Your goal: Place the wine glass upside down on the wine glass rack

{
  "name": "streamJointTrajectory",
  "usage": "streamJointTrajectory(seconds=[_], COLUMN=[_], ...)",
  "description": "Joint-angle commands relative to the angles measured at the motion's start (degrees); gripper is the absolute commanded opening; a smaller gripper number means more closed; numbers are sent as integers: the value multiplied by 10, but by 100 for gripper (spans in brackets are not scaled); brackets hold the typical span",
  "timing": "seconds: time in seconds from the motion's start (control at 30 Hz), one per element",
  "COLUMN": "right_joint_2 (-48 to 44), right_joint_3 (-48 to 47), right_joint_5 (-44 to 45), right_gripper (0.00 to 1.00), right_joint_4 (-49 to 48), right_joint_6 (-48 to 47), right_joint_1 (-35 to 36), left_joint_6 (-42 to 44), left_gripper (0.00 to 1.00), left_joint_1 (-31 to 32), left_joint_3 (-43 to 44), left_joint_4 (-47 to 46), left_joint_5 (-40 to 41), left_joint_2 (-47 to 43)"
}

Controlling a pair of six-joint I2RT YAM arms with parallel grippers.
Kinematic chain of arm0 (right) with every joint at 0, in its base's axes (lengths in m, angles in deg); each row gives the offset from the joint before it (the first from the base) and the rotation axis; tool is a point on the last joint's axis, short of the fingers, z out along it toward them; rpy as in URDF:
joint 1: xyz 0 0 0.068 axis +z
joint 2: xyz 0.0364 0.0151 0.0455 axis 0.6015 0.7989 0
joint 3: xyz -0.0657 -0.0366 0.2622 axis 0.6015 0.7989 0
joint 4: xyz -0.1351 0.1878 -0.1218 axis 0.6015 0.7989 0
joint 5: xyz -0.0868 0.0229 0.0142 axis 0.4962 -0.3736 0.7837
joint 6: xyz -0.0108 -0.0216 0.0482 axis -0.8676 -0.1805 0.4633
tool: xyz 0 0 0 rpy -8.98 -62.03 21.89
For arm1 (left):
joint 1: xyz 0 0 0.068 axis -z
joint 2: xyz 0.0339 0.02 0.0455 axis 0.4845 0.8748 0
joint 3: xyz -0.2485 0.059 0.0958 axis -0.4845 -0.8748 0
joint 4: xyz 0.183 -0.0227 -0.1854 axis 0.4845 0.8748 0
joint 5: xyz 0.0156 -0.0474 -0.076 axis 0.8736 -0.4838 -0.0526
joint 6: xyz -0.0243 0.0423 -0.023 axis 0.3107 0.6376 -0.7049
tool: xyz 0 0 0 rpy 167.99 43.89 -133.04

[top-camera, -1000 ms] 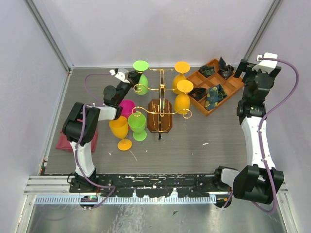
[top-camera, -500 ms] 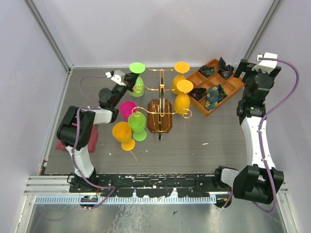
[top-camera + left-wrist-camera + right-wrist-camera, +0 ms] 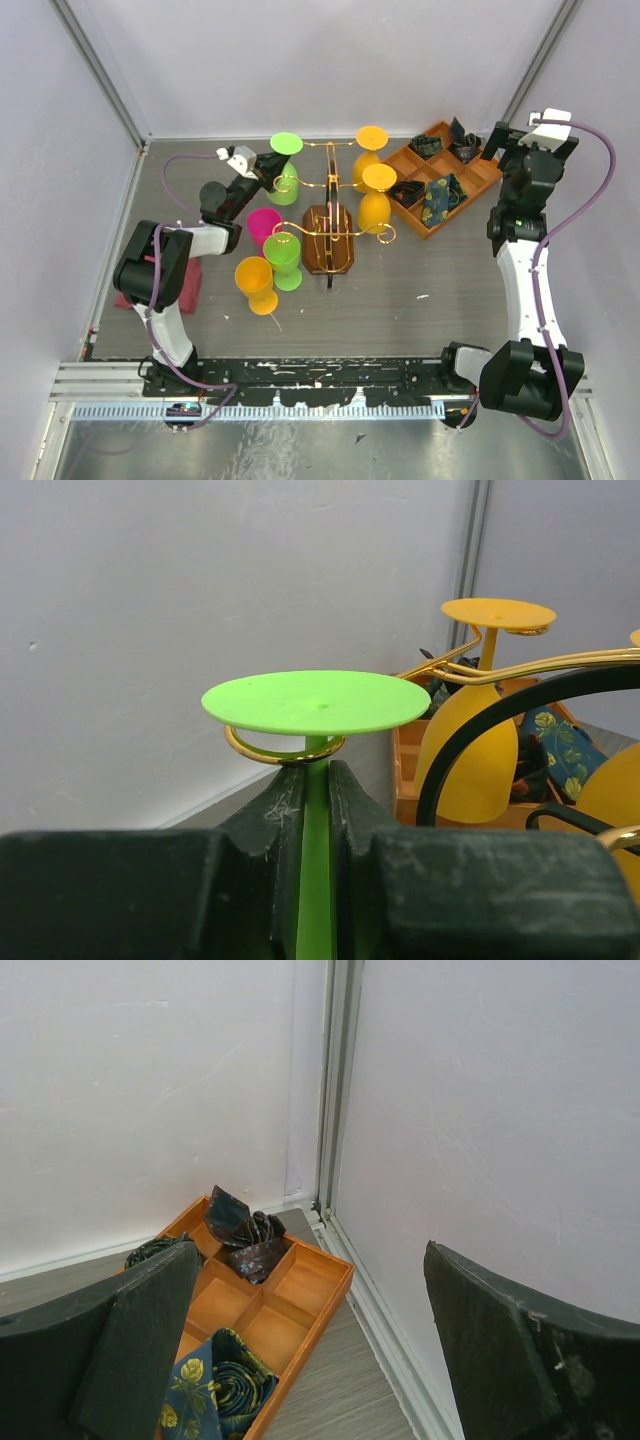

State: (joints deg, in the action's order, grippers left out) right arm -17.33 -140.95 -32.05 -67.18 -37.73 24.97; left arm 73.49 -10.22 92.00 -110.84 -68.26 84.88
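Ok so the left hand (image 3: 315, 815) is loosening its pinch on the stem of the green wine glass (image 3: 315, 702), fingers (image 3: 275, 810) still close in on both sides of it. The glass is already flipped: the flat foot is sitting just above the fingertips and the bowl is hanging down below the hand, out of the wrist camera's sight. Right above the fingertips, a gold curl (image 3: 285, 752) of the wine glass rack (image 3: 330, 232) is wrapping around the stem just under the foot. I can't tell whether the foot is actually resting on the wire yet.

So I'm reading this as the tail end of the hanging step, with the glass slotted in and the fingers just starting to let go.

Next move, I'm guessing, is slowly spreading the fingers wider and backing straight out, away from the rack. The wire looks thin and springy, so a sideways tug could be swinging the glass or knocking the two orange wine glasses (image 3: 379, 178) hanging just past the hand. An orange goblet (image 3: 257, 280), a pink one (image 3: 264, 222) and a second green one (image 3: 283, 255) are standing on the counter (image 3: 420, 300) behind the hand.

The right hand (image 3: 315, 1310) is hanging spread wide with nothing in it, parked over the wooden compartment tray (image 3: 320, 1280), well apart from all this.
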Motion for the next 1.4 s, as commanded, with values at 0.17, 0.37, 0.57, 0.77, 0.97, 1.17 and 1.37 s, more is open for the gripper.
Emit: streamJointTrajectory(seconds=[0.17,0.37,0.57,0.77,0.97,1.17,1.37], right_joint_2=[-17,-15,-11,-14,-23,-28,-26], right_joint_3=[-3,-12,-17,-14,-8,-9,-44], right_joint_5=[-2,-6,-13,-20,-24,-33,-41], right_gripper=[100,100,100,100,100,100,100], right_joint_4=[-15,-3,2,0,-3,5,62], right_joint_6=[6,9,17,19,16,12,11], right_joint_1=[1,1,1,1,1,1,1], left_joint_6=[-14,7,14,20,20,-9,52], left_gripper=[41,52,55,58,61,64,68], left_joint_1=[5,3,-2,-7,-22,-68,-83], left_joint_3=[15,-21,-63,-98,-127,-149,-147], left_joint_4=[-31,-31,-31,-31,-24,36,273], left_joint_5=[-20,1,13,27,50,70,81], left_joint_2=[0,-33,-61,-98,-133,-195,-312])
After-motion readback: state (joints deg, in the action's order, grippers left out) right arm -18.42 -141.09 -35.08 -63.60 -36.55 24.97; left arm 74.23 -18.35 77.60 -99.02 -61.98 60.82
